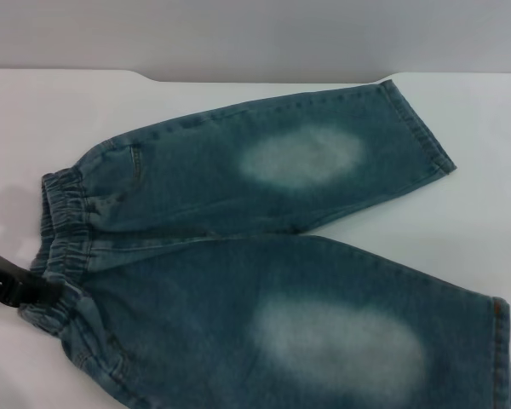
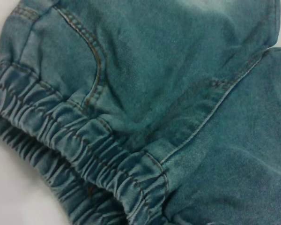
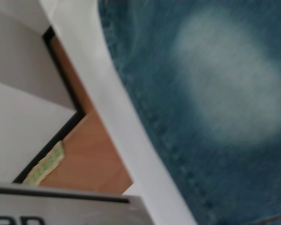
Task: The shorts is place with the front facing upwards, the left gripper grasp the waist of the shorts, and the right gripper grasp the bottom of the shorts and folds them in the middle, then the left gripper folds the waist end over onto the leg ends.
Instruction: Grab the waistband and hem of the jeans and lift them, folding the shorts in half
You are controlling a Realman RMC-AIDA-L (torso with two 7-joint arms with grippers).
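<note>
The white table (image 1: 34,111) carries the shorts (image 1: 264,256), spread flat with the front up, waist toward my left and leg ends (image 1: 422,128) toward my right. My left gripper (image 1: 13,285) sits at the elastic waistband (image 1: 64,221), touching the gathered denim; I cannot tell whether its jaws have closed. My right gripper is not in view.
</note>
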